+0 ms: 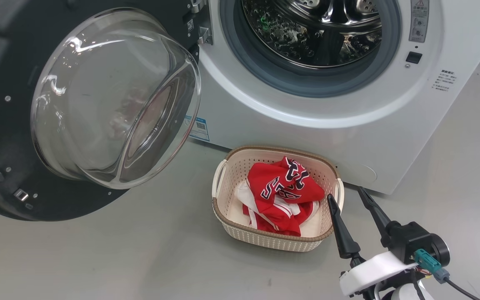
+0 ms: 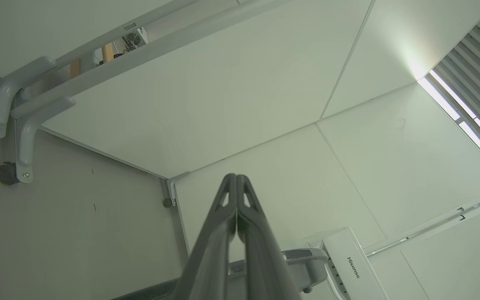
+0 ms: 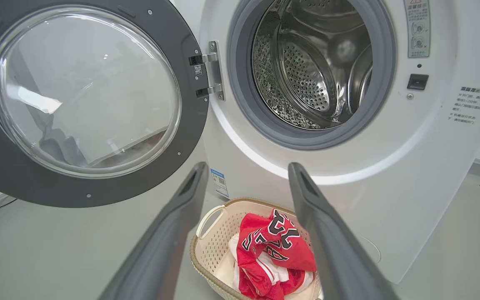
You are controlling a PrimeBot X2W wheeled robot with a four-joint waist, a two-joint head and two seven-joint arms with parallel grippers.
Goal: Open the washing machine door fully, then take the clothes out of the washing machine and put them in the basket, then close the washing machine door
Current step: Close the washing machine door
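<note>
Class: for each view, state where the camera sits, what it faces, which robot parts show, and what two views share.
Head view: on the head, looking down at washing machine, open door, basket; right end effector shows.
Left wrist view: left wrist, faces white panels; shut left end effector.
Right wrist view: right wrist, faces the drum; its open fingers.
Shared by head and right wrist: basket, clothes.

Smooth grey floor (image 1: 98, 258) bore the washing machine (image 1: 290, 121); the basket (image 1: 265, 242) stood just before it, apart.
</note>
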